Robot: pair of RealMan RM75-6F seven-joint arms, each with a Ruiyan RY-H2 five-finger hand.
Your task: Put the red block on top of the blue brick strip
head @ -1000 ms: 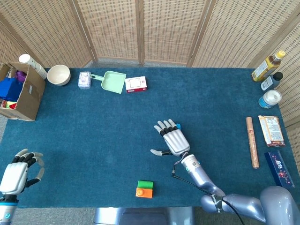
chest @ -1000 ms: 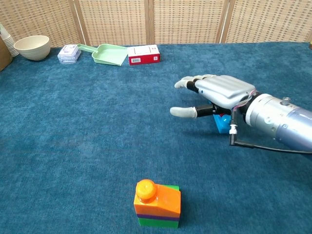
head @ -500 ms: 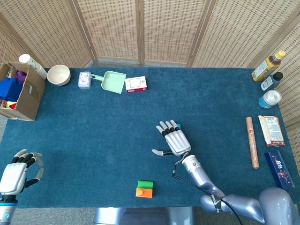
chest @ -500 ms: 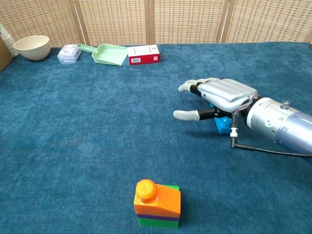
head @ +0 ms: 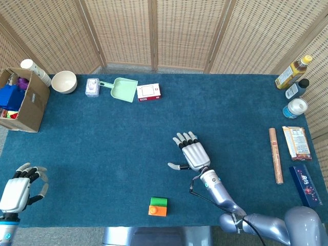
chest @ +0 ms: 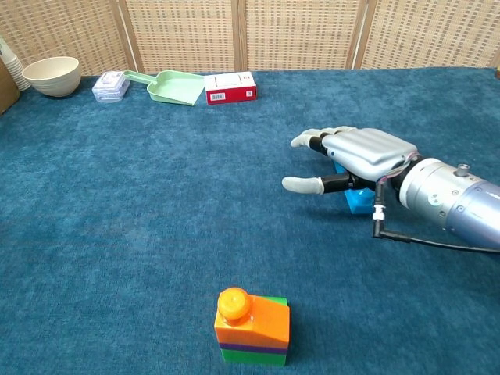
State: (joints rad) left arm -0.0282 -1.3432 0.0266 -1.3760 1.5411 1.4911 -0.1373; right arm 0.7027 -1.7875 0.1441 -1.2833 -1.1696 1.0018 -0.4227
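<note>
Blue carpeting (head: 102, 133) is covering the whole work surface, with woven wicker screens (head: 154, 31) standing along its far edge. Taking the right hand (chest: 355, 160) as the landmark, its fingers are lying spread and flat, palm down, with the thumb sticking out sideways, and nothing is visibly gripped in it. A bright blue piece, probably the blue brick strip (chest: 359, 199), is peeking out from directly beneath the palm; whether the red block is lying on it cannot be told, since the hand is covering that spot and no red block is showing in either view. Judging from this, the placing may be at or near its end, but the result is hidden until the hand clears. Nearer the robot than the hand, and to the robot's left of it, an orange and green block stack (chest: 251, 326) is standing by itself. Far beyond the hand, a red box (head: 148, 91), a green scoop (head: 122, 88) and a white bowl (head: 64, 81) are sitting by the screens. Well away to the robot's left of the landmark, the left hand (head: 20, 189) is hanging empty with fingers loosely apart.
</note>
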